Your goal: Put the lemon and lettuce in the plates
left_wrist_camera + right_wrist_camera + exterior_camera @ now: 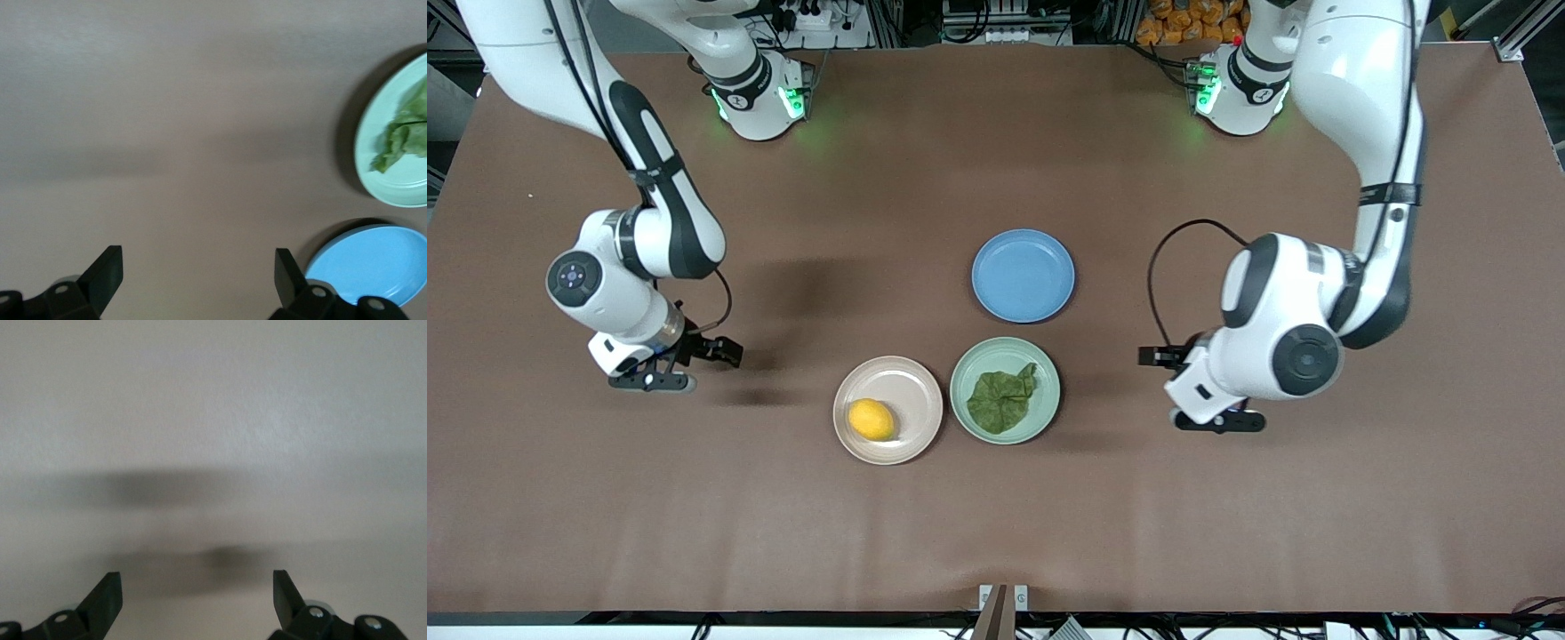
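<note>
lemon: I see the small oval yellow lemon (pixel 871 419) in the round beige-pink plate (pixel 911 390)
lettuce: wrinkly dark green lettuce leaf (pixel 1002 400) in the pale mint green plate (pixel 1048 378)
left gripper (pixel 1216 420): fingers apart, empty, over bare brown table (pixel 996 533)
right gripper (pixel 660 377): same, wide apart, holding nothing

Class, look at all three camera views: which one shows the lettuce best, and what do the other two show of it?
The front view: the whole lettuce lies in the mint green plate, unobstructed. The left wrist view catches only part of the leaf, cut off at the picture's edge. The right wrist view shows none of it, only bare table.
</note>
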